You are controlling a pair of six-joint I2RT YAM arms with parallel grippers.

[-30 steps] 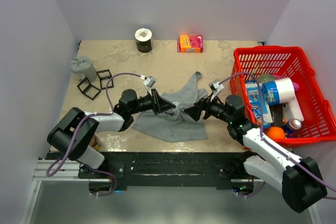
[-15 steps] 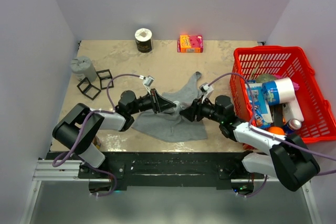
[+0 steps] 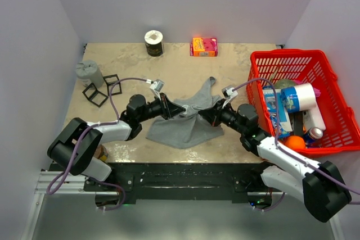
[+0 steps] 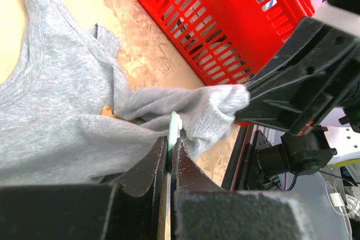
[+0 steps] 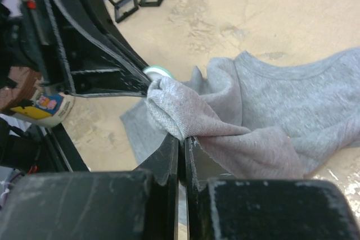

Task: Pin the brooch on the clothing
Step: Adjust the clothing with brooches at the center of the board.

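Lying on the table [image 3: 236, 63] between two arms, one grey tank top [image 3: 183, 130] has a fold clamped in the right gripper [image 5: 181, 139]. Left gripper [image 4: 171, 143] pinches one pale-green disc [image 4: 175, 129]. Only the left wrist view shows an orange speck, perhaps the brooch [image 4: 105, 111], at a fold.

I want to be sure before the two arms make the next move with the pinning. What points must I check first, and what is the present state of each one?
1. Right gripper shut on a fold of the grey top: ok.
2. Left gripper shut on a small pale disc: ok.
3. Disc sits at the tip of the held fold: ok.
4. Pin side of the disc faces the cloth: cannot tell.
5. Pin already through the cloth: cannot tell.
6. Red basket apart from both grippers: ok.
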